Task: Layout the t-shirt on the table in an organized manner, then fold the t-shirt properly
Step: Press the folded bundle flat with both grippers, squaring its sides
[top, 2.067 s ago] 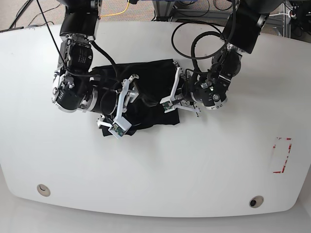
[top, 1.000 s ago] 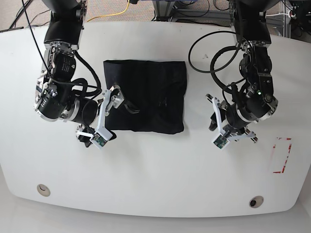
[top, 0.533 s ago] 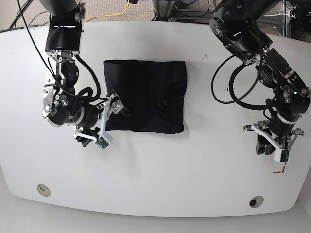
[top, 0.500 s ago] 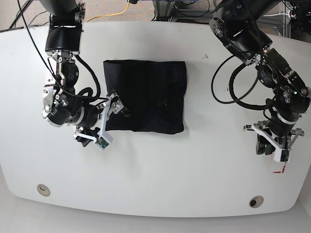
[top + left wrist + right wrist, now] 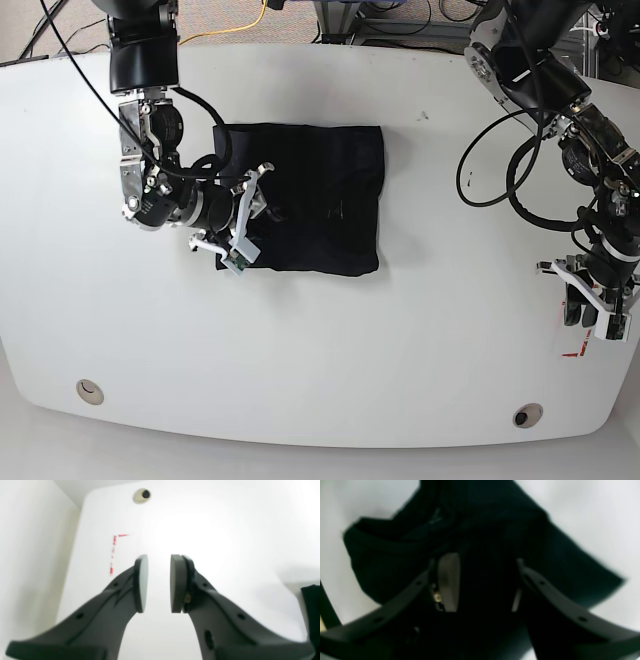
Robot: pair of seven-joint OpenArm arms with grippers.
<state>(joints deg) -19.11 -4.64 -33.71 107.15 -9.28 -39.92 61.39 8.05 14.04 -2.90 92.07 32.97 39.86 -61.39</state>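
The black t-shirt lies as a flat folded rectangle on the white table, left of centre. My right gripper is over the shirt's left edge. In the right wrist view its fingers hang above the flat t-shirt with nothing between them. The jaws are still apart, and the grey inner face of one pad is bare. My left gripper hangs over bare table near the right edge. It stands narrowly open with nothing between the pads. A strip of the t-shirt shows at that view's right edge.
A red tape outline marks the table beside the left gripper, mostly hidden under it in the base view. Round grommet holes sit near the front edge. Cables and stands lie behind the table's far edge.
My right gripper moved from beside the shirt's lower left corner to above its left edge, and its jaws narrowed in the air. My left arm moved far to the right, away from the shirt, and rose.
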